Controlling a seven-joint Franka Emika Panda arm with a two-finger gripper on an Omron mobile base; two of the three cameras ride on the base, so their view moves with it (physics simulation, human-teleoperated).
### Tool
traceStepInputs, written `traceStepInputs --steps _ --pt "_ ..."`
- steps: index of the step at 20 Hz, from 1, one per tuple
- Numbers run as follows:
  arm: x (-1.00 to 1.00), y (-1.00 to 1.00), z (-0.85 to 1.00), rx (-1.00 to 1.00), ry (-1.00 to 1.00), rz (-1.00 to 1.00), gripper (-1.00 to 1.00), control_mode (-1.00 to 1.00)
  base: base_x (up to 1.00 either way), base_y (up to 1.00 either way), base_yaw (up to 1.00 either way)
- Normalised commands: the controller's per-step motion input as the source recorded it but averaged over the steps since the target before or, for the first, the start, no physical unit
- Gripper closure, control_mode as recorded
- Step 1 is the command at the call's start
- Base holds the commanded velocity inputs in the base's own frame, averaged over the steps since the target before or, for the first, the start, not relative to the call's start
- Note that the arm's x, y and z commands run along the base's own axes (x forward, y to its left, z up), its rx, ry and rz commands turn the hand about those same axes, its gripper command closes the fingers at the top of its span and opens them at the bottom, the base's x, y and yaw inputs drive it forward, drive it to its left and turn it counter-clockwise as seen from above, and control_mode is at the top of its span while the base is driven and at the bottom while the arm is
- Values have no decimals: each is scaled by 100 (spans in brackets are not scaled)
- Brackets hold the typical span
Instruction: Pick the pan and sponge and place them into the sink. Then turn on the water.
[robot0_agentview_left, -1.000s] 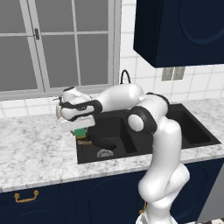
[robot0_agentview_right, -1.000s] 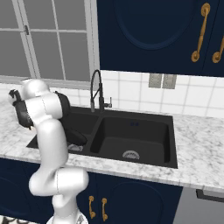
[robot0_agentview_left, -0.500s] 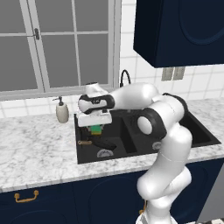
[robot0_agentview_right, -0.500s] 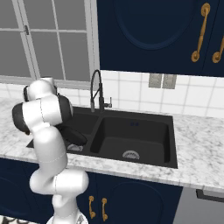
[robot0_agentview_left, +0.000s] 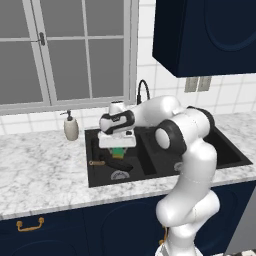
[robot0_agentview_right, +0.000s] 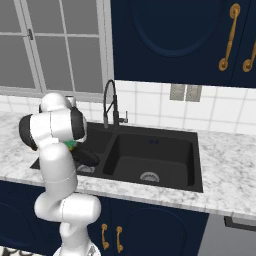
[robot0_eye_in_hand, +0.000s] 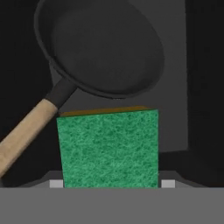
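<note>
Your gripper (robot0_agentview_left: 118, 150) is clamped on the sponge (robot0_eye_in_hand: 109, 148), jaws fairly wide, hanging over the sink (robot0_agentview_left: 95, 177) with the pan (robot0_eye_in_hand: 100, 46) at 12 o'clock.

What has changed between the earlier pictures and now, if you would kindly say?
The arm has swung the claw, shut on the sponge, from over the counter beside the soap dispenser rightward to above the left basin of the sink. The sponge has stayed in its grip throughout. The pan has stayed lying in that basin, and the faucet has not moved.
</note>
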Motion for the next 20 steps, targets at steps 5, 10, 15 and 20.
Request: traceStepInputs --steps 5,10,15,20 --pt "53 -1 -44 0 12 -7 100 -100 0 0 0" --pt "46 0 -46 0 10 -6 100 -100 0 0 0" --pt "35 0 -37 0 4 -5 100 -100 0 0 0" --pt "10 0 -15 0 0 -1 100 -100 0 0 0"
